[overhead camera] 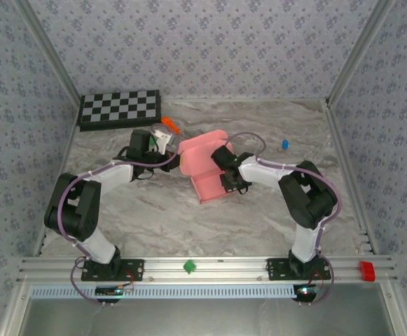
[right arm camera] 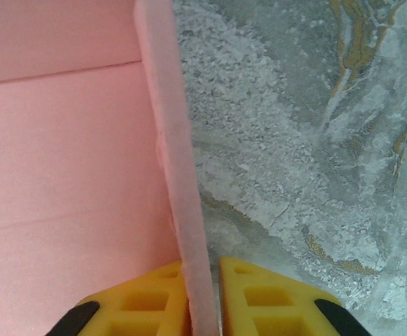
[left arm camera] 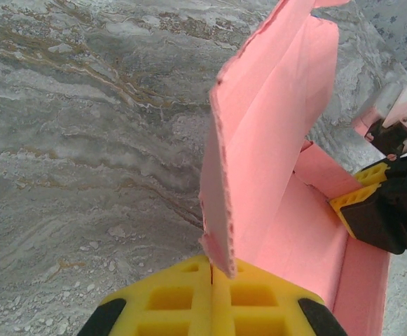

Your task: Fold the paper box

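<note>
- Left wrist view: the left end effector (left arm camera: 212,271) is clenched on the lower corner of the raised lid flap of the paper box (left arm camera: 280,161).
- The right end effector (right arm camera: 202,266) straddles a side wall of the box's tray. Its pads sit close on both sides, but I cannot tell whether they clamp it.
- The box sits mid-worktop (overhead camera: 154,217), slightly toward the far edge, between the arms. Its long axis runs far to near, leaning right.
- The lid probably folds nearward over the tray, and the left arm has it.
</note>
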`<state>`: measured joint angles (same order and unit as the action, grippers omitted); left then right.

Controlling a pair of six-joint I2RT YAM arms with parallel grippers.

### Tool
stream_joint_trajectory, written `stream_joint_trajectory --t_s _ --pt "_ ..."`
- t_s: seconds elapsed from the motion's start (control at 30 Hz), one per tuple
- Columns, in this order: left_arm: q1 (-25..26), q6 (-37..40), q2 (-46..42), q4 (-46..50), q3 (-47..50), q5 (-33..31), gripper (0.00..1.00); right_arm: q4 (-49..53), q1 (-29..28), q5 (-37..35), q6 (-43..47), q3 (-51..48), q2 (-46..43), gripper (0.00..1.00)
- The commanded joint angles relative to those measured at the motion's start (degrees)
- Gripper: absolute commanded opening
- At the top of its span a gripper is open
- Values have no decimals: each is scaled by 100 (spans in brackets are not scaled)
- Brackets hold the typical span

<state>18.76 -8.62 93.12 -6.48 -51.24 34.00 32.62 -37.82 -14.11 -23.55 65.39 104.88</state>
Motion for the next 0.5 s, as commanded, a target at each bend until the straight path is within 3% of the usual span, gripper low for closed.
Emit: stream_joint_trajectory --t_s 0.0,0.47 --pt "-13 62 31 50 -100 63 0 26 86 62 -185 -34 -199 22" --pt "13 85 33 6 -80 81 0 -124 144 207 -278 96 -288 42"
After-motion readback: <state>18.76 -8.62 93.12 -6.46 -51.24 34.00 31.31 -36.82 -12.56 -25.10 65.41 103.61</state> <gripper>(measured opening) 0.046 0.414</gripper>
